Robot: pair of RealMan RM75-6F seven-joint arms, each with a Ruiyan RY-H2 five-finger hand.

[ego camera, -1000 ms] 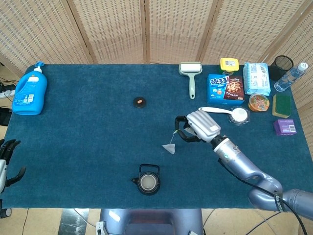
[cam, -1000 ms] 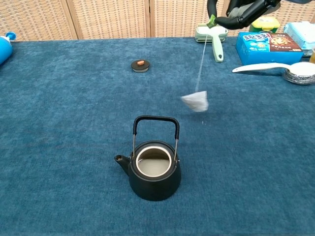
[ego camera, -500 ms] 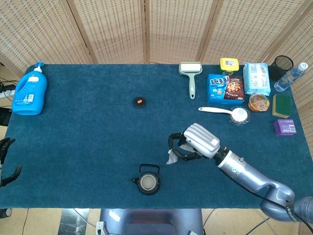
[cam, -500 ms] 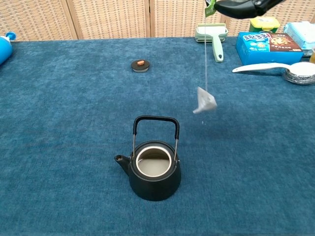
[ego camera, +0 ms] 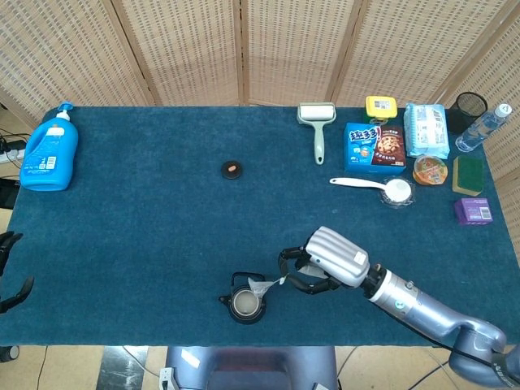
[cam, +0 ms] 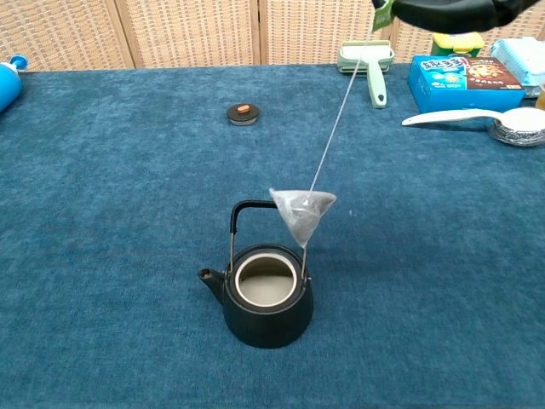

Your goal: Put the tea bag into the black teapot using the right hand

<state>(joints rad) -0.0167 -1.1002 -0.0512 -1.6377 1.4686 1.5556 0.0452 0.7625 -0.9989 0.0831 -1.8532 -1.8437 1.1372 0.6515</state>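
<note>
The black teapot [ego camera: 245, 301] [cam: 266, 292] stands open near the table's front edge, handle upright. My right hand [ego camera: 325, 262] [cam: 451, 12] hovers to its right and pinches the string tag of the tea bag. The tea bag [cam: 301, 210] [ego camera: 261, 288] is a pale pyramid that hangs on a slanted string, level with the right end of the teapot's handle and just above the rim. It is outside the pot. The teapot's lid [ego camera: 232, 169] [cam: 243, 112] lies apart at mid-table. My left hand [ego camera: 8, 276] shows only as dark fingers at the left edge.
A blue detergent bottle [ego camera: 49, 151] stands at the far left. At the back right are a lint roller [ego camera: 316, 126], a biscuit box [ego camera: 374, 146], a white spoon [ego camera: 375, 187], a wipes pack [ego camera: 426, 129], a sponge [ego camera: 468, 174] and a purple box [ego camera: 473, 211].
My right hand has come nearer the front edge and to the left. The tea bag swung left with it, from well right of the teapot to beside its handle.
</note>
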